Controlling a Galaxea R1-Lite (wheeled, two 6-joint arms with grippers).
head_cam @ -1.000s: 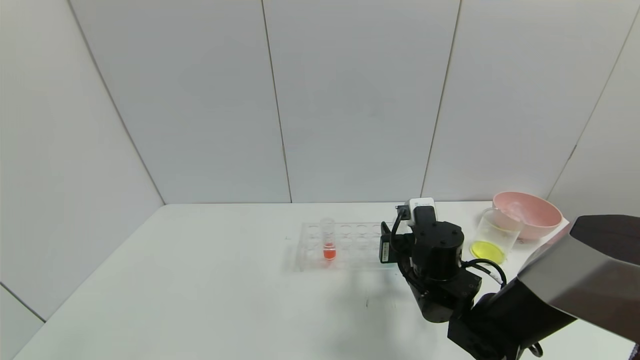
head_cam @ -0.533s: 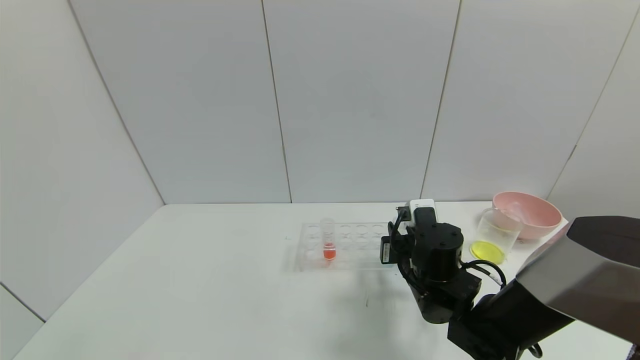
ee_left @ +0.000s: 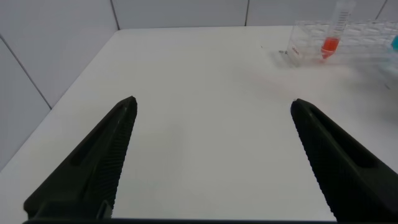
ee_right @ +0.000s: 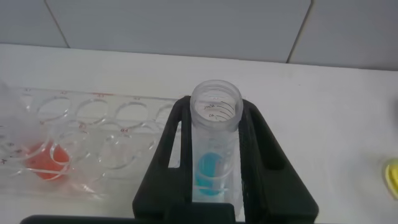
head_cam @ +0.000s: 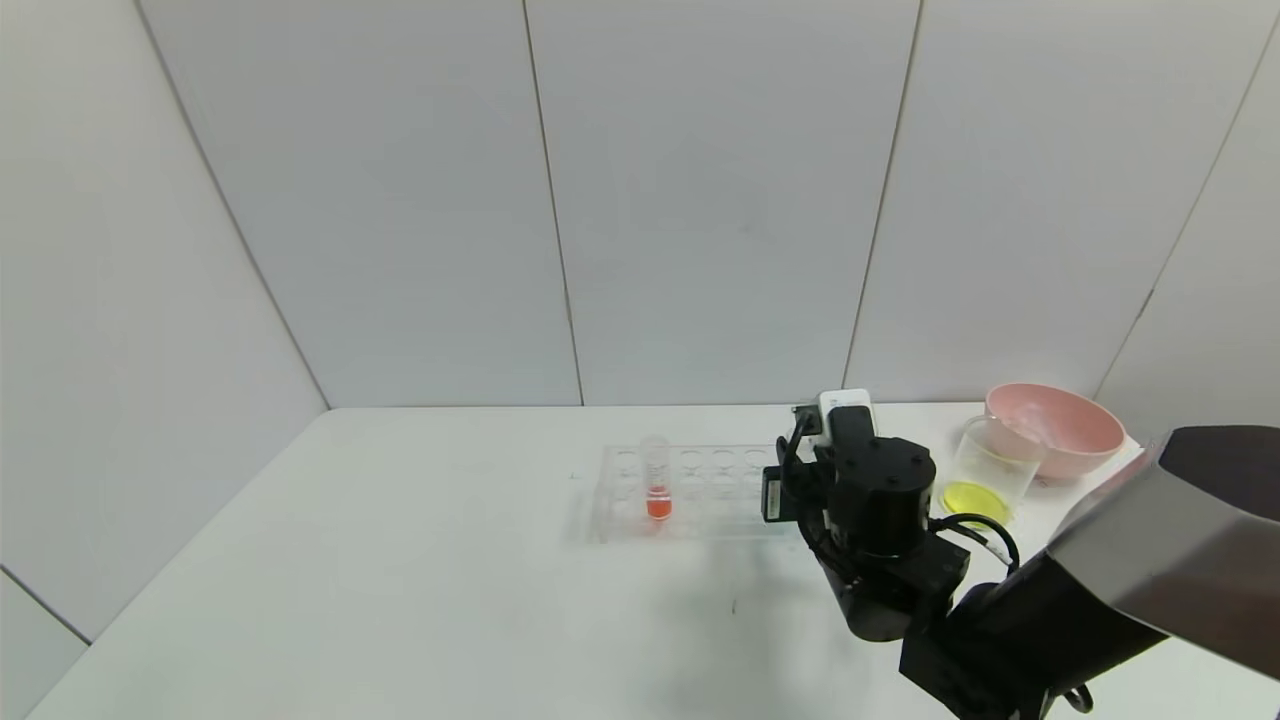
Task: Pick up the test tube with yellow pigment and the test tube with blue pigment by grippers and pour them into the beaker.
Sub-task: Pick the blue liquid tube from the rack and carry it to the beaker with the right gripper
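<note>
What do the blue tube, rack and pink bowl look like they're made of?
Test tube with blue pigment: clear, printed graduations, likely plastic; held by the right gripper. Rack: transparent, glossy, probably acrylic. Pink bowl: opaque, smooth, looks plastic; could be ceramic.

Your right arm (head_cam: 1010, 620): black w/ silver-grey shell, round black wrist, white block, black cables; left gripper (ee_left: 211, 155): black ribbed fingers.

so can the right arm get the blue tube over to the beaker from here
Probably yes. The right gripper is shut on the test tube with blue pigment, held upright, and the beaker with yellow liquid stands just to its right with nothing between them.
</note>
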